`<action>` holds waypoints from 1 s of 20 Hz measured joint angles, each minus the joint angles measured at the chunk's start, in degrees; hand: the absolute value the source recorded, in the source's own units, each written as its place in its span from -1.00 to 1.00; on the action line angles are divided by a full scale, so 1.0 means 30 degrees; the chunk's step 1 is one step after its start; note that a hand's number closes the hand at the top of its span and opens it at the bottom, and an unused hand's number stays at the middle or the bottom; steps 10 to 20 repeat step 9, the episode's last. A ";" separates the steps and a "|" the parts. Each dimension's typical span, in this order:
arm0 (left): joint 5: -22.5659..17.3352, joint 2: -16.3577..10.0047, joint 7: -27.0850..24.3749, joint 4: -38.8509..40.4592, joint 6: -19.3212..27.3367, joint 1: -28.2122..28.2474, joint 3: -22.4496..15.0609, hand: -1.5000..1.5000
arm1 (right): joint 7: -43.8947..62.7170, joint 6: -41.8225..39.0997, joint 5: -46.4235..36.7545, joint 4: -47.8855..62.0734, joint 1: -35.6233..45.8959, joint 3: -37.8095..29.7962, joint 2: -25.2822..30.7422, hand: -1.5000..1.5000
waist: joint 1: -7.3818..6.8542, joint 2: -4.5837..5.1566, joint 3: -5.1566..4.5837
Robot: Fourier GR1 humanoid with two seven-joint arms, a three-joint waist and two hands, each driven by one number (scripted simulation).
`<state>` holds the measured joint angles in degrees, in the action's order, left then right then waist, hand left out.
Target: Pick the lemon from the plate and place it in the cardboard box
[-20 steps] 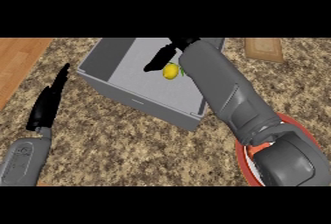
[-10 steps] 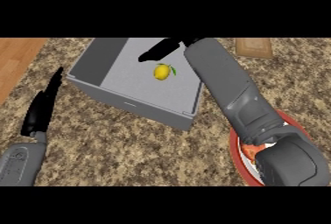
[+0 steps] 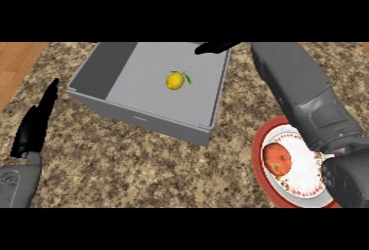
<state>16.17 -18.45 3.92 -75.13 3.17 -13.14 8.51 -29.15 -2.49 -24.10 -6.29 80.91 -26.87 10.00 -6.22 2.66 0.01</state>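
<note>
A yellow lemon [image 3: 174,80] with a small green leaf lies on the floor of the grey box [image 3: 101,73], near its middle. My right hand [image 3: 216,47] hovers above the box's far right rim, fingers straight and open, holding nothing; the lemon is well clear of it, lower left. Its grey forearm runs down the right side over the red-rimmed plate [image 3: 259,161]. My left hand [image 3: 34,128] rests open at the left edge, fingers pointing up, beside the box's left wall.
A red apple-like fruit [image 3: 277,158] sits on the plate at the lower right. The speckled stone counter [image 3: 144,166] spreads in front of the box. A wooden strip [image 3: 18,58] borders the counter at the far left.
The lemon still lies on the box floor. My right hand opened and drew back to the right rim. The view shifted slightly right and my right arm moved aside, showing the plate and fruit.
</note>
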 measured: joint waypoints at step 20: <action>-0.0061 0.0148 -0.0092 -0.0301 0.0058 0.0224 0.0017 0.00 | -0.1174 -0.3133 -0.0533 -0.0122 -0.1553 0.0473 0.3371 -1.00 | 0.0028 0.0092 0.0037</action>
